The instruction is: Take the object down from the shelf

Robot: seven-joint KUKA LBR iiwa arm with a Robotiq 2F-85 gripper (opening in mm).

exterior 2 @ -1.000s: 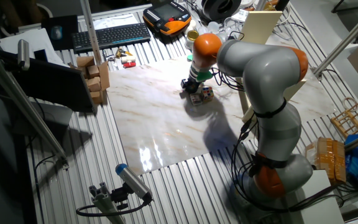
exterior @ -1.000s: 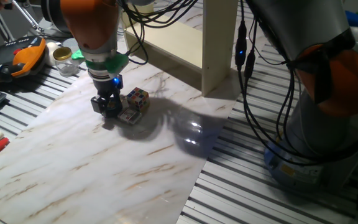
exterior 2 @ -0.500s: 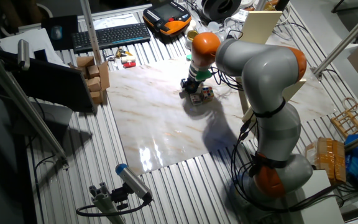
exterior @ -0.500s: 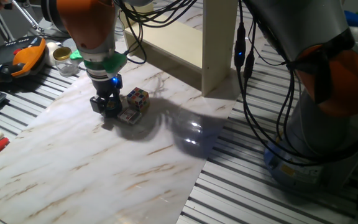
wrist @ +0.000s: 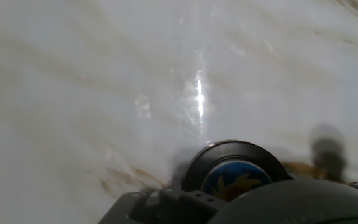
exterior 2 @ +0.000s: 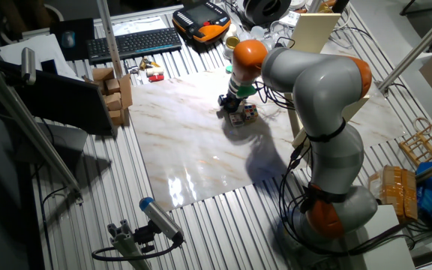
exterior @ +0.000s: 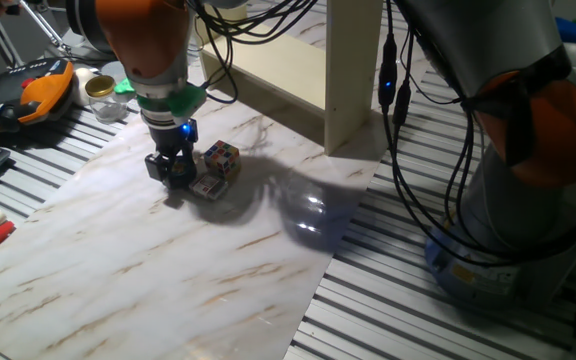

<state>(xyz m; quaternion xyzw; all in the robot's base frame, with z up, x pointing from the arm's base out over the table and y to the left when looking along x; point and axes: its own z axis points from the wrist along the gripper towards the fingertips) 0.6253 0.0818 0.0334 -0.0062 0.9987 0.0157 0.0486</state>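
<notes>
While the gripper [exterior: 173, 172] sits low on the marble counter [exterior: 148, 270], watch the small items just to its right: a flat little piece [exterior: 206, 187] against its tip and a multicoloured cube [exterior: 221, 157] beside that. Lift carelessly and you may drag or knock them aside. Further right stands the shelf [exterior: 313, 75], well apart from them, so the object looks already down. The hand view shows a round dark disc [wrist: 236, 171] between the fingers, apparently gripped; how wide the jaws stand you cannot tell.
</notes>
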